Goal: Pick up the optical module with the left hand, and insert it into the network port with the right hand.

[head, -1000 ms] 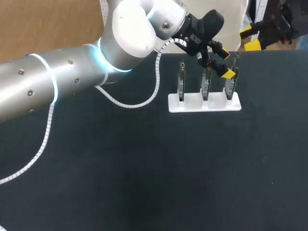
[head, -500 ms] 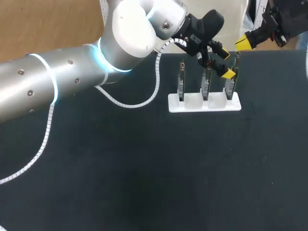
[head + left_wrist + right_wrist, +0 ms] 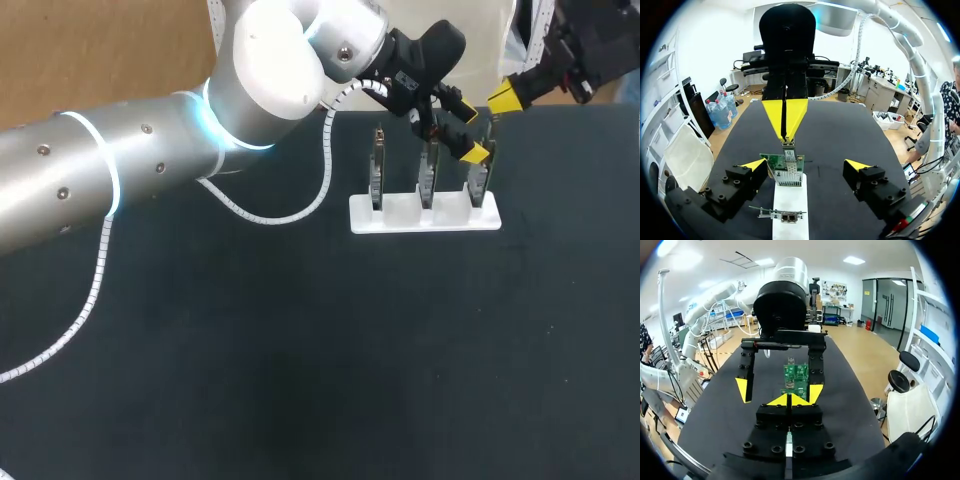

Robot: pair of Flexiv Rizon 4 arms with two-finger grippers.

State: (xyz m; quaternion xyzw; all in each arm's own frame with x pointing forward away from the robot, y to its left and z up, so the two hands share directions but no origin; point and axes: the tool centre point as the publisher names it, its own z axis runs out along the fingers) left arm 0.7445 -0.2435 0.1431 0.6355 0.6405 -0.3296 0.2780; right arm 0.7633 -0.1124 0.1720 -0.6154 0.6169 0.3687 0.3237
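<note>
Right tool (image 3: 503,97), pinched shut just above the optical module (image 3: 788,146), has drawn nearer the white rack (image 3: 400,215) (left tool (image 3: 472,128) gapes empty over it).

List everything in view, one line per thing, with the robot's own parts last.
Table: one, black, under everything.
Holder: one, white, on the table's far side, right of the middle.
Circuit boards: three, green with network ports, upright in the holder's slots.
Optical module: one, silvery, at the end board's top edge.
Left gripper: one, black with yellow tips, open, astride the end board.
Right gripper: one, black with yellow tips, shut just above the optical module.
</note>
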